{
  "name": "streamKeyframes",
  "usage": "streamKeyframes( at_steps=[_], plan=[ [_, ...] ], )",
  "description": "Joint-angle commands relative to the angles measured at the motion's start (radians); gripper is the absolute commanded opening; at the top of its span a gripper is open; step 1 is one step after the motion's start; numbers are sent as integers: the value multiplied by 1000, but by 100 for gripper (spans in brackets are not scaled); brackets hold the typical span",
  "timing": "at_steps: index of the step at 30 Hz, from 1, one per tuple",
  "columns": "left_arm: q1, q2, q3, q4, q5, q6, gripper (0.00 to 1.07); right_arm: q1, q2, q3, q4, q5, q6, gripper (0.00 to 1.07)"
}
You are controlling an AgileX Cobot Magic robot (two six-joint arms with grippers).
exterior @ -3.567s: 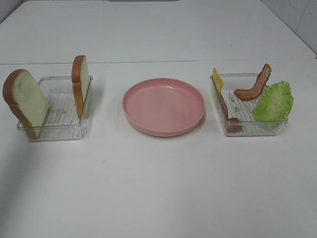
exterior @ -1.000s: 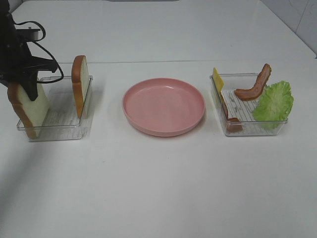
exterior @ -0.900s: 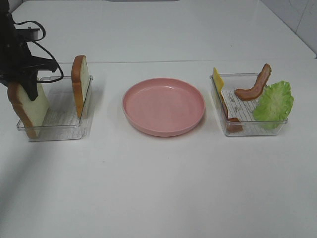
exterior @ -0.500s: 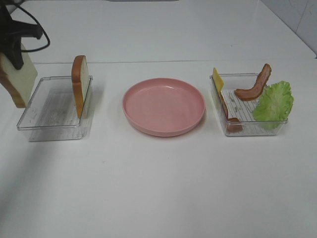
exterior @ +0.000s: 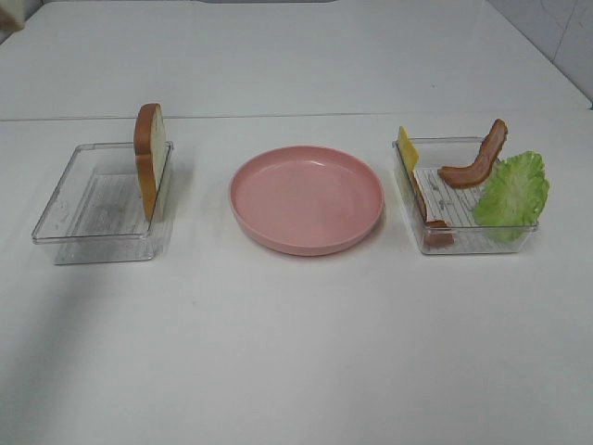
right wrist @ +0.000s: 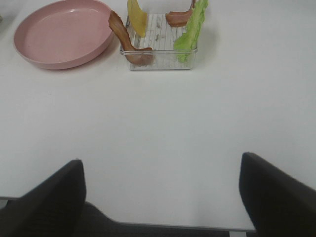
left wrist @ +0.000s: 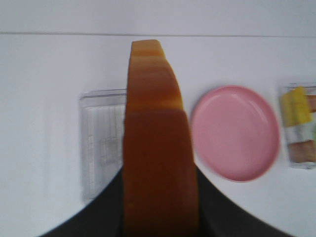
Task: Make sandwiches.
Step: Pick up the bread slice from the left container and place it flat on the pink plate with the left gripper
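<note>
My left gripper point(left wrist: 159, 197) is shut on a toy bread slice point(left wrist: 157, 138), its brown crust edge facing the wrist camera, held high above the left clear tray point(left wrist: 101, 143). A second bread slice point(exterior: 150, 158) stands upright on the right side of that tray point(exterior: 65, 218). The right clear tray point(exterior: 463, 243) holds a yellow cheese slice point(exterior: 408, 148), bacon strips point(exterior: 474, 165) and a green lettuce leaf point(exterior: 512, 195). My right gripper point(right wrist: 163, 197) is open and empty, well short of that tray point(right wrist: 160, 61). Neither gripper shows in the exterior view.
A round pink plate point(exterior: 307, 197) sits between the two trays on the white table; it also shows in the left wrist view point(left wrist: 236, 131) and the right wrist view point(right wrist: 61, 32). A table seam runs behind the trays.
My left gripper took hold of the bread slice at the left of the tray, lifted it up and away to the far left, and left the exterior view.
</note>
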Motion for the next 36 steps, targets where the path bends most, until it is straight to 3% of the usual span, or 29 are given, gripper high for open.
streamKeyframes(
  at_steps=[1,2,3,4,6,8,12,21,23,26,28,36],
  plan=[
    [-6,2,-12,-106,78,38,0,-3,-29,3,5,-7,-12,83],
    [-22,24,-20,-219,59,86,0,-3,-29,3,5,-7,-12,83],
    [-22,24,-20,-219,59,86,0,-3,-29,3,5,-7,-12,83],
    [-48,63,-20,-296,41,121,0,-3,-29,3,5,-7,-12,83],
    [-67,83,-20,-323,32,130,0,-3,-29,3,5,-7,-12,83],
    [-144,201,-20,-412,-1,172,0,-3,-29,3,5,-7,-12,83],
    [-191,297,-21,-456,-38,179,0,-3,-29,3,5,-7,-12,83],
    [-282,501,-50,-496,-162,193,0,-3,-29,3,5,-7,-12,83],
    [-317,603,-143,-495,-162,189,0,-3,-29,3,5,-7,-12,83],
    [-322,624,-162,-490,-162,184,0,-3,-29,3,5,-7,-12,83],
    [-338,716,-239,-463,-154,136,0,-3,-29,3,5,-7,-12,83],
    [-345,805,-293,-440,-162,86,0,-3,-29,3,5,-7,-12,83]
  ],
)
